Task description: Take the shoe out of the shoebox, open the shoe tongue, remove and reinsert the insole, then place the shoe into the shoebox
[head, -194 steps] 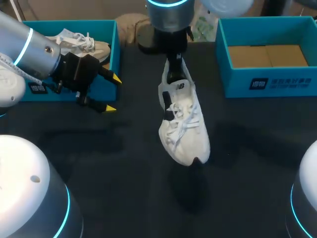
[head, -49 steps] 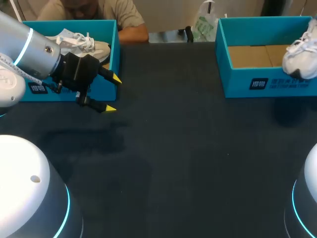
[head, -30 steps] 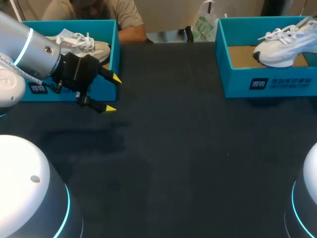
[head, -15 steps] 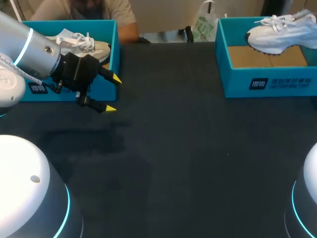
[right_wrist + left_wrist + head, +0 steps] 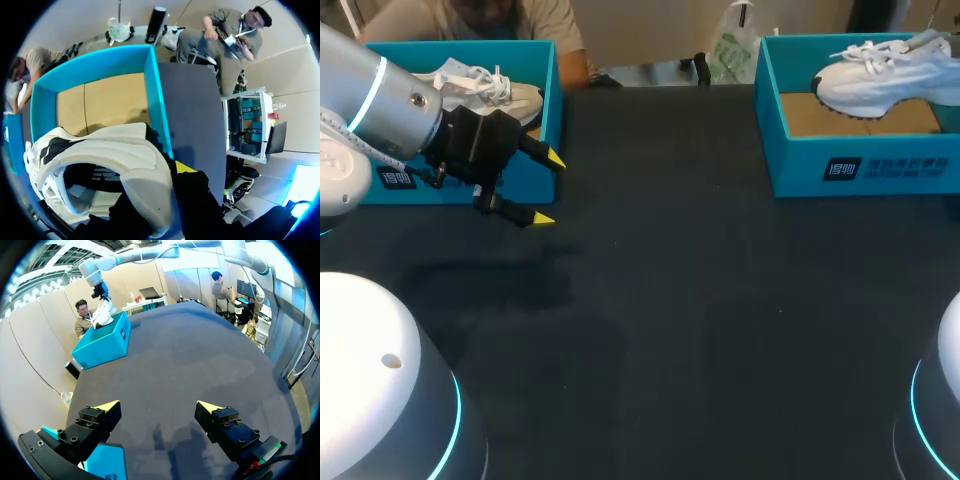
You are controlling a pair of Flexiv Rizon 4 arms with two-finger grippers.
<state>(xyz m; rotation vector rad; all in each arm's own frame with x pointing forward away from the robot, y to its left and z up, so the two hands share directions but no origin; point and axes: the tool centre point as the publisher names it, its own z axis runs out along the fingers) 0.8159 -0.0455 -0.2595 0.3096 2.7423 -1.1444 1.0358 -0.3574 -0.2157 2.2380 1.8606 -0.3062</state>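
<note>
White shoe (image 5: 880,75) over right shoebox (image 5: 860,165); left hand (image 5: 548,189) splayed beside left shoebox (image 5: 553,95).

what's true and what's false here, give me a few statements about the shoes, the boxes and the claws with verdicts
1. The left claw is open and holds nothing. True.
2. The right claw is empty. False: it grips a white shoe by the heel over the right shoebox.
3. The left shoebox holds a second shoe. True.
4. Both shoeboxes are red. False: both are blue.
</note>
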